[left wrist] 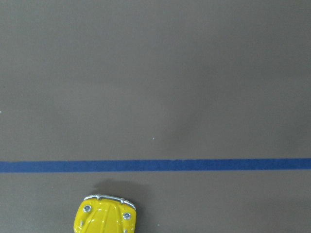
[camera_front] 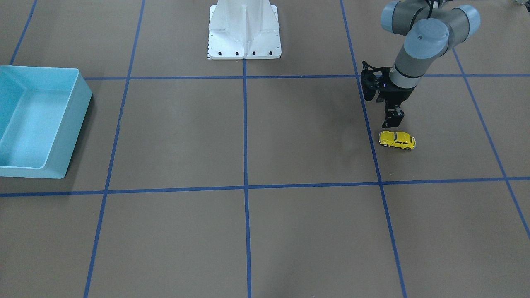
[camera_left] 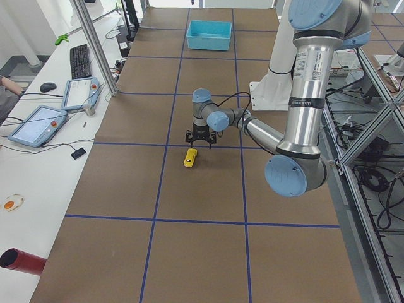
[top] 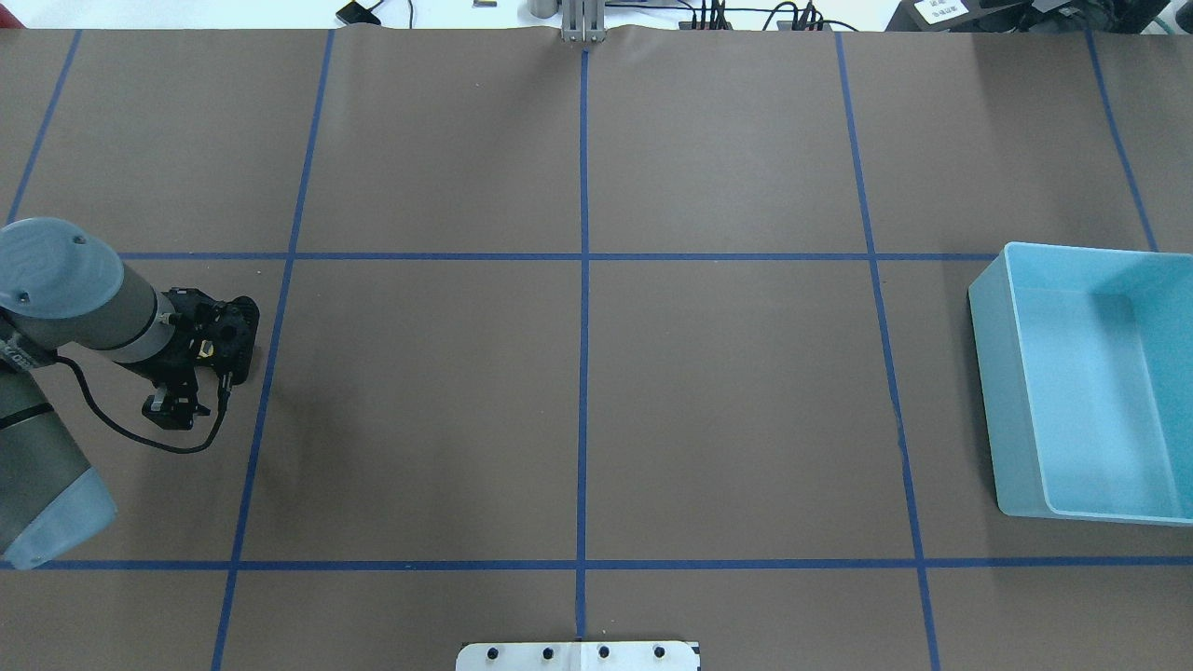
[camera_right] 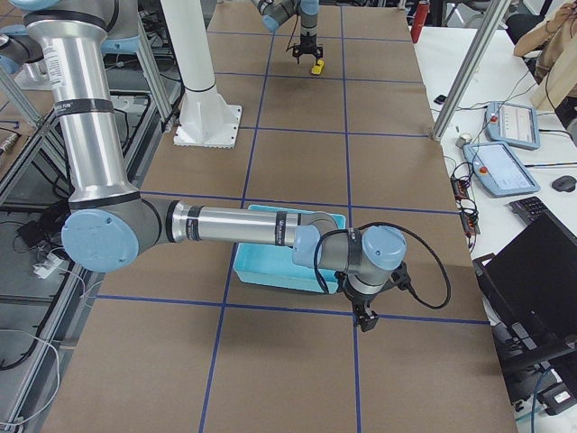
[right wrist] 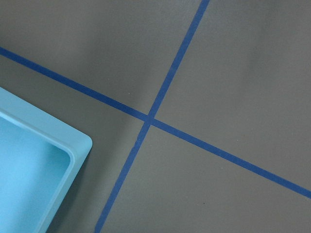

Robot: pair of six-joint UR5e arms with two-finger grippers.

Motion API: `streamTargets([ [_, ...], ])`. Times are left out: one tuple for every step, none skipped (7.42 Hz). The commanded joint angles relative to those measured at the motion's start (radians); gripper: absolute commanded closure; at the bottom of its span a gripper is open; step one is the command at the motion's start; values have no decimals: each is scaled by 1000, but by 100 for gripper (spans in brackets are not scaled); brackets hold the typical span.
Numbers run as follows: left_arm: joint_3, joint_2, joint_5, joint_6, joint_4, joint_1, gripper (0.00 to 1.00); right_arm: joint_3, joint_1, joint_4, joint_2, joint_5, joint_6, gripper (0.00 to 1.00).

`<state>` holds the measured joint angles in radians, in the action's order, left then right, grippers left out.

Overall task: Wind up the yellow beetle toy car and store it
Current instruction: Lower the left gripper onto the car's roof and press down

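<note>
- Left gripper, fingers apart, hangs near the yellow beetle toy car, which sits at its 6 o'clock in the front-facing view.
- Right gripper is beside the blue bin; its claw is open.

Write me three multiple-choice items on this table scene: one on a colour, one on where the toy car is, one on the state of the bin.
1. The bin is:
A) red
B) light blue
C) green

2. The yellow beetle toy car stands:
A) inside the bin
B) on the table, next to the left gripper
C) on a shelf

3. The bin is:
A) empty
B) full of cars
C) upside down

Answers:
1 B, its walls and floor show light blue in every view.
2 B, the front-facing view shows the car on its wheels on the brown surface just by the jaws, not held.
3 A, the overhead view shows only the bin's bare floor.
</note>
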<state>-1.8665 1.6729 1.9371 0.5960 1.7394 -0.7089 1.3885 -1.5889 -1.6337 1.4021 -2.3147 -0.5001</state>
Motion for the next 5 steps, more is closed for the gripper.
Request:
streamTargets([
  [3,5,-20,37,32,-3,1,-2,1,0,0,0,0,0],
  [13,8,-20,68,37,-6,1,1,1,0,0,0,0,0],
  [41,8,-20,88,64,-6,1,0,1,0,0,0,0,0],
  [52,16,-20,103,72,-6,1,0,1,0,0,0,0,0],
  [53,19,-20,104,71,-8,1,-2,1,0,0,0,0,0],
])
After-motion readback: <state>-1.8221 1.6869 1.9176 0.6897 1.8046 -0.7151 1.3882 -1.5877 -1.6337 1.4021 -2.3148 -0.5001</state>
